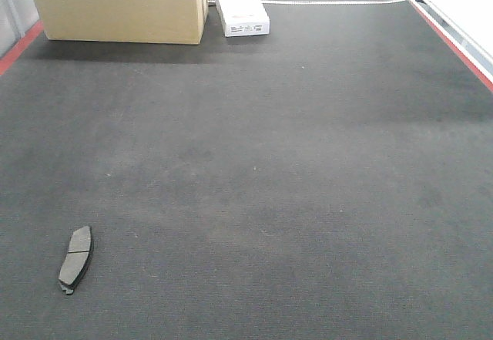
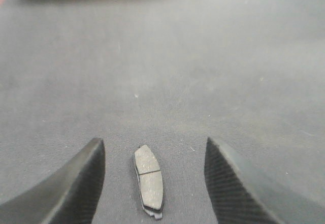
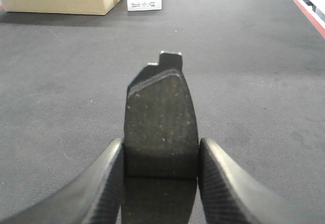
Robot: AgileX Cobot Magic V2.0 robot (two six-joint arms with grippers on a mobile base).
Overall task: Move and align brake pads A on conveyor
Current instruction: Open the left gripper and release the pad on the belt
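One pad [image 1: 75, 259] on belt [image 1: 293, 170]; left fingers [image 2: 76, 183] wide open, empty; right fingers [image 3: 106, 183] grip second pad [image 3: 160, 112], unplaced; alignment looks pending.

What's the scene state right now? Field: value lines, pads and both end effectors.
belt pad: lying flat on conveyor, near-left in the front view
left end effector: open, fingers well above belt pad, not touching it
right end effector: shut on held pad
held pad: end tab points away from the wrist camera; not touching the belt
pads in view: two
far end: cardboard box, white box
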